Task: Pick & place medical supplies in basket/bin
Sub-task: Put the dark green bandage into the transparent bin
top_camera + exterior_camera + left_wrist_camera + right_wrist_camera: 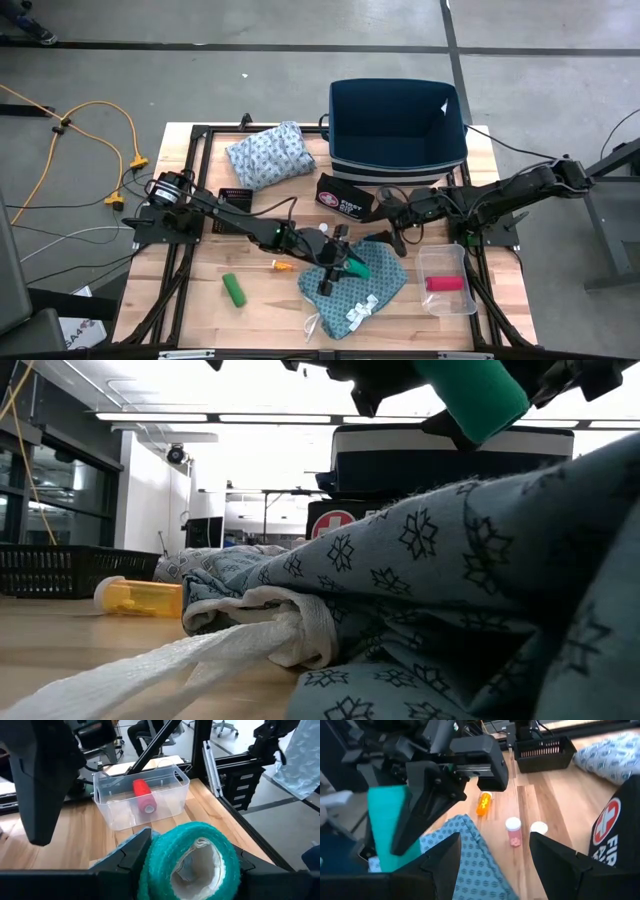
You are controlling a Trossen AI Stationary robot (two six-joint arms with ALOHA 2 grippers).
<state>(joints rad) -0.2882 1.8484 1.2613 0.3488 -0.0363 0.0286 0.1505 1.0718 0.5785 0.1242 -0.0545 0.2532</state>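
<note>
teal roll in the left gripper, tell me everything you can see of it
The teal roll looks like soft, fuzzy wrap wound around a pale hollow core. The left gripper is shut on it and holds it in the air above the teal patterned cloth. In the left wrist view its open end faces the camera.

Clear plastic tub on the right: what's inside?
In the clear plastic tub one red roll lies on its side; the left wrist view shows nothing else through its walls. The left gripper, shut on a teal roll, hangs over the teal cloth beside it.
</note>
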